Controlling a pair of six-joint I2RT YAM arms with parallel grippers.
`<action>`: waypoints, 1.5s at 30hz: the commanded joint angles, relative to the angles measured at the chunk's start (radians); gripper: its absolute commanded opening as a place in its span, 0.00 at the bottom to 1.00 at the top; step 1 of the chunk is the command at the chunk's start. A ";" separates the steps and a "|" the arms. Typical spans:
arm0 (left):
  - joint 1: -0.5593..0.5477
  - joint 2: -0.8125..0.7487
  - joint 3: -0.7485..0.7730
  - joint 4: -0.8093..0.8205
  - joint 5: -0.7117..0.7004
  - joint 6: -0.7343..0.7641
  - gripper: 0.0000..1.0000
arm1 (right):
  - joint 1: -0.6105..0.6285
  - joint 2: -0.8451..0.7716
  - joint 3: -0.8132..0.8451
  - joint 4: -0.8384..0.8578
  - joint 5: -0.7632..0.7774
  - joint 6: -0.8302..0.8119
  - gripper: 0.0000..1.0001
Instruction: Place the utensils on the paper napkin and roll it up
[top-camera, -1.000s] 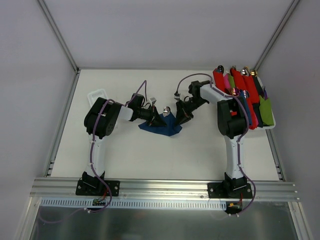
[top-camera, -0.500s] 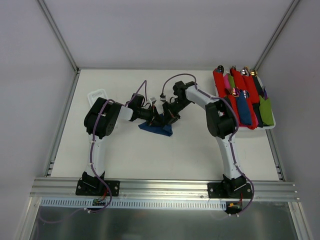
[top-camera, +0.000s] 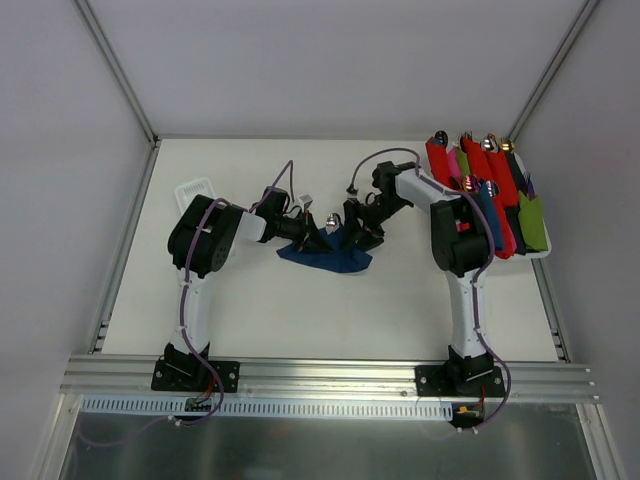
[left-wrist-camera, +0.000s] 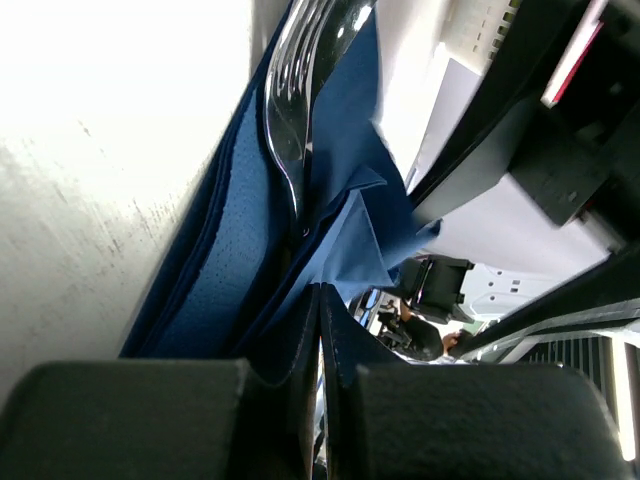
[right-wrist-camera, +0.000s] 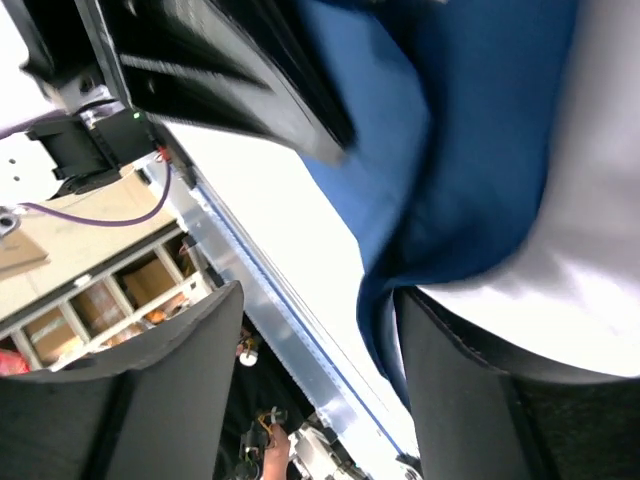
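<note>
Tray (top-camera: 538, 256) holds coloured napkin rolls (top-camera: 476, 160); utensil (left-wrist-camera: 290, 110) lies in blue paper napkin (left-wrist-camera: 230, 270).

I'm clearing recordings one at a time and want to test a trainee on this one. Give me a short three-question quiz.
1. True or false: the right hand is clamped shut on the dark navy-blue paper napkin.
2. Where do the red, pink and green rolled napkins lie? A) in the white tray on the right B) in a pile at the far left C) scattered along the near edge
3. Fill in: the left hand pinches a fold of the ____.
Key: 1 false, its jaws stand open. 2 A. 3 napkin.
</note>
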 joint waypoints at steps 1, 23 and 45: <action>0.016 0.013 -0.032 -0.101 -0.114 0.066 0.00 | -0.019 -0.120 -0.028 -0.021 0.061 -0.041 0.66; 0.017 -0.003 -0.037 -0.115 -0.119 0.079 0.00 | -0.015 -0.126 -0.192 -0.073 0.127 -0.219 0.55; 0.020 0.003 -0.032 -0.115 -0.114 0.079 0.00 | 0.047 -0.048 0.065 -0.042 -0.116 -0.064 0.00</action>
